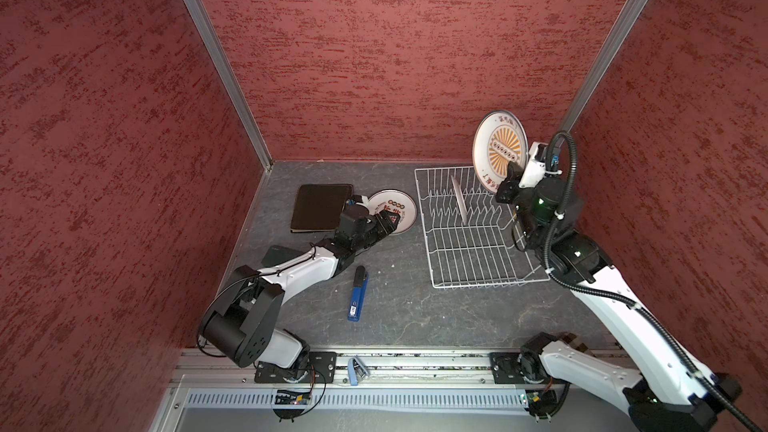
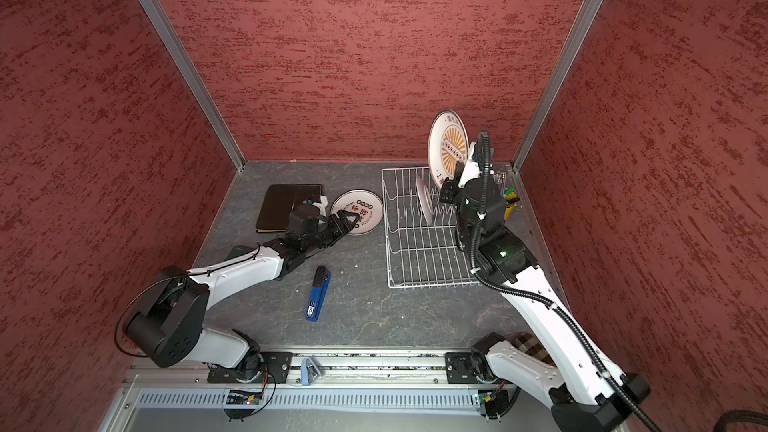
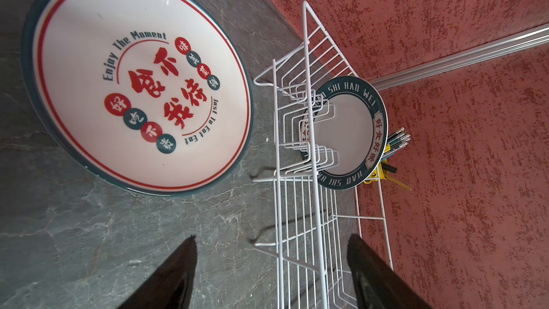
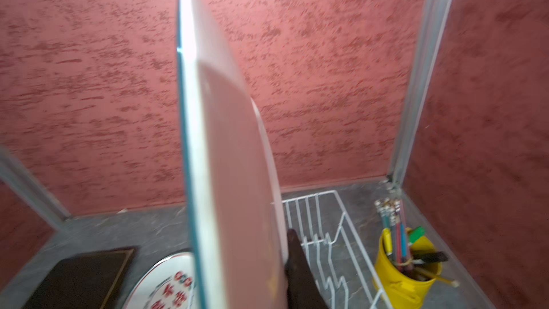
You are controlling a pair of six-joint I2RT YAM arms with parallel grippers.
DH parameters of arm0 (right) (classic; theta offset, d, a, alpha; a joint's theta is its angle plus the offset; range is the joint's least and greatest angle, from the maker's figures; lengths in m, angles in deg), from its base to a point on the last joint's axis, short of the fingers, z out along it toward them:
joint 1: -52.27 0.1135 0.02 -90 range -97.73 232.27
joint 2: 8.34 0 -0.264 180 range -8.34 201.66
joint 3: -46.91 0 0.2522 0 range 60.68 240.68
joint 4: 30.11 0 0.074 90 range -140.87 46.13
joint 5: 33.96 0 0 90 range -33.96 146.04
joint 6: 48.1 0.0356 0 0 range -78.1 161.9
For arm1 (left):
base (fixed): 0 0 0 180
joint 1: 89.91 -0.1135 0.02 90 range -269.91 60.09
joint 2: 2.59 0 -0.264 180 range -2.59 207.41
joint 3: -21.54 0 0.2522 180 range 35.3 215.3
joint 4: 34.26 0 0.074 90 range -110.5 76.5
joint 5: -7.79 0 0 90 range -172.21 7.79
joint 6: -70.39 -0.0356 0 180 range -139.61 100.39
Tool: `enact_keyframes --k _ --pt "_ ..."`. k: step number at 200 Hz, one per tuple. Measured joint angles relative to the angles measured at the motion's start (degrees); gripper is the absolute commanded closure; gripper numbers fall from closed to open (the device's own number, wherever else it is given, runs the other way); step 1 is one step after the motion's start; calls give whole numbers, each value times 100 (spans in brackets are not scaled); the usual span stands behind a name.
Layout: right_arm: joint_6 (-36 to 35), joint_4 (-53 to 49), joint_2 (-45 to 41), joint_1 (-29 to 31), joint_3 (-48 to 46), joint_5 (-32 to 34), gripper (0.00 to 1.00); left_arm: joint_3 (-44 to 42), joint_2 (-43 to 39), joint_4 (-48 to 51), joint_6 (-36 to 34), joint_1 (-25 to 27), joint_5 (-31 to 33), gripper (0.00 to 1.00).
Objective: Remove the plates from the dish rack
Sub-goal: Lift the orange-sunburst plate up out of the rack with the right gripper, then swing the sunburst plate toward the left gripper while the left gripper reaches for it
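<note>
sunburst plate (image 1: pixel 500 151): white, orange rays. red-lettered plate (image 3: pixel 136 81): white, teal edge, red ring, red and teal text. green-rimmed plate (image 3: pixel 350 132): white centre, dark green lettered band. dish rack (image 1: pixel 478 251): white wire. square plate (image 1: pixel 320 207): dark brown. table (image 1: pixel 415 313): grey, veined. cup (image 4: pixel 398 286): yellow.

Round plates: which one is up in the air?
The sunburst plate, held by the right gripper above the dish rack. The dark-rimmed plate stands in it; the red-lettered plate lies flat on the table.
</note>
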Motion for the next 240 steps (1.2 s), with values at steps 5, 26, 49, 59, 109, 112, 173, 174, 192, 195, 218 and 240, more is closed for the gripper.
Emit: enact_keyframes --k 5,26,49,59,109,112,173,174,192,195,218,240 --pt "127 15 -39 0 -105 -151 100 -7 0 -28 11 -28 -26 21" --pt "638 120 -87 -9 -424 -656 100 -61 0 -166 68 -125 -151 20" --pt "1049 247 -61 -13 -579 -1038 100 -315 42 -752 304 -310 -468 20" --pt "1222 304 -20 -13 -610 -1198 100 -463 109 -1073 463 -411 -621 21" --pt "2002 920 190 -13 -1143 -1797 100 -782 260 -2057 785 -487 -918 22" --pt "2059 966 210 -13 -1193 -1843 100 -785 260 -2116 798 -483 -925 22" --pt "2791 1408 743 -13 -1552 -2732 100 -901 271 -3202 852 -422 -1073 22" --pt "2802 1419 745 -13 -1554 -2752 100 -901 271 -3213 852 -420 -1073 22" --pt "2924 1569 754 -13 -1624 -2942 100 -903 286 -3394 800 -328 -1086 22" --pt "2946 1596 754 -13 -1639 -2966 100 -903 286 -3410 793 -317 -1091 22" --pt "3051 1705 754 -13 -1755 -3099 100 -901 293 -3521 728 -232 -1137 22" --pt "3112 1770 761 -15 -1856 -3204 100 -901 293 -3602 664 -197 -1167 22"
